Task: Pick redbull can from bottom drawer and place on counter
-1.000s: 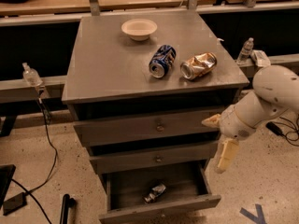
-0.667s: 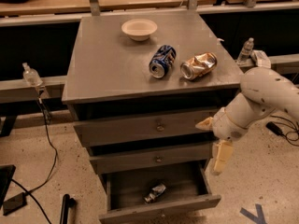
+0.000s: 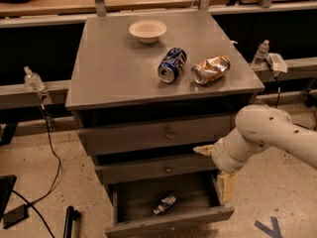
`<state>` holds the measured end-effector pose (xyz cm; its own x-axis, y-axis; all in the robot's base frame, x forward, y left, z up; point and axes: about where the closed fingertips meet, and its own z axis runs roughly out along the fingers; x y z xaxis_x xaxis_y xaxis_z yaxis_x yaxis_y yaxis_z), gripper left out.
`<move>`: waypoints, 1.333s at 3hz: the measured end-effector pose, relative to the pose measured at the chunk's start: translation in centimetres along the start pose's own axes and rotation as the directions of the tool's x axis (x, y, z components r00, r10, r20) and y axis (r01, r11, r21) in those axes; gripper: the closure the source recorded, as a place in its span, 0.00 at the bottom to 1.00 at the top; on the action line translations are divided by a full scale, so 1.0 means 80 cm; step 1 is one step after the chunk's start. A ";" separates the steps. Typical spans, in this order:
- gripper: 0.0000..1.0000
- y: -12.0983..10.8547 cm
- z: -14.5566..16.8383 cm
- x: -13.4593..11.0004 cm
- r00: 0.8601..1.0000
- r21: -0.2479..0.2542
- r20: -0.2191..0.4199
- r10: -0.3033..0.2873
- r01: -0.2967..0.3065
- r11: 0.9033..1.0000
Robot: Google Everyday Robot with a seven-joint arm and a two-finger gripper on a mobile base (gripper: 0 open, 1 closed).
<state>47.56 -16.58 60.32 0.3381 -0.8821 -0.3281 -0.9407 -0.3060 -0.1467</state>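
The reach-in step is being worked: the redbull can point(image 3: 164, 205) is lying on its side in the open bottom drawer point(image 3: 171, 223), not yet grasped. Right of it and higher, by the drawer's right wall, the gripper point(image 3: 215, 175) is being held empty, jaws spread wide. A move down and leftward is being called for, well ahead of any lift to the counter point(image 3: 114, 78).

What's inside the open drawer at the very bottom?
The bottom drawer holds one thing in sight: the redbull can, lying on its side. The gripper hangs by the drawer's right side. The drawer's back part is hidden under the middle drawer.
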 end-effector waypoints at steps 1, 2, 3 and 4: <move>0.00 0.012 0.049 -0.008 0.988 -0.013 -0.099 -0.115 0.114 0.993; 0.00 0.012 0.049 -0.008 0.988 -0.013 -0.099 -0.115 0.114 0.993; 0.00 -0.002 0.072 -0.004 0.977 0.002 -0.099 -0.187 0.188 0.982; 0.00 -0.014 0.119 0.011 0.942 0.015 -0.115 -0.315 0.318 0.948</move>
<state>49.19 -13.63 51.27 0.6111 -0.7761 -0.1559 -0.7836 -0.5652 -0.2579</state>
